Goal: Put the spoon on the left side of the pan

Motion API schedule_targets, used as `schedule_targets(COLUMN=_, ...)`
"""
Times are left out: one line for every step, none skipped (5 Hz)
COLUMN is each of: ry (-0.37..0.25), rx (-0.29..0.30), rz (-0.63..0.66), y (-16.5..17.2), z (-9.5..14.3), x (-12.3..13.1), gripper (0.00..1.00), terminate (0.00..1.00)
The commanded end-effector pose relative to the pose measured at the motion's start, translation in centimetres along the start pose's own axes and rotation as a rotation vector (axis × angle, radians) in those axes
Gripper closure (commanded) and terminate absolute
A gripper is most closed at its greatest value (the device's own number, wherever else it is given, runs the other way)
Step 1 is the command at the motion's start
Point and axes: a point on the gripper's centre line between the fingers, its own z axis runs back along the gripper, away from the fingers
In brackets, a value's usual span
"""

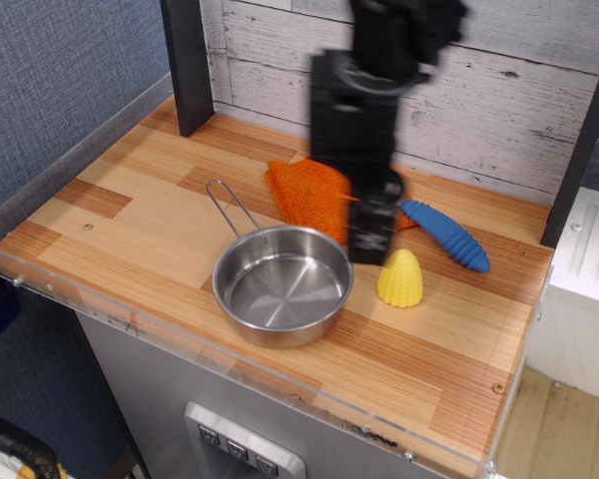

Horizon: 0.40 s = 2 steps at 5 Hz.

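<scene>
Pan: the small round shiny steel pan (283, 286) with a wire loop handle sits nearest you, empty.
Corn: the yellow ridged cone toy (400, 278) stands at its 3 o'clock.
Gripper: the black gripper (367, 242) is blurred; you cannot tell the fingers' state.
Spoon: the blue ribbed-handled spoon (446, 236) lies at the pan's 2 o'clock, bowl hidden behind the gripper.
Cloth: the orange cloth (314, 192) lies at 12 o'clock.
Progress: nothing is done, by my reading; you must grasp, carry and place.
</scene>
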Motion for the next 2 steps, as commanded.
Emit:
schedule_targets(ry=0.055, rx=-0.039, rz=-0.187, y=-2.0, z=-0.9, x=-3.0, gripper=0.0, terminate=0.0)
schedule_targets(ry=0.066, rx=-0.054, rz=-0.24, y=-3.5, z=-1.7, x=-3.6, gripper=0.0, terminate=0.0)
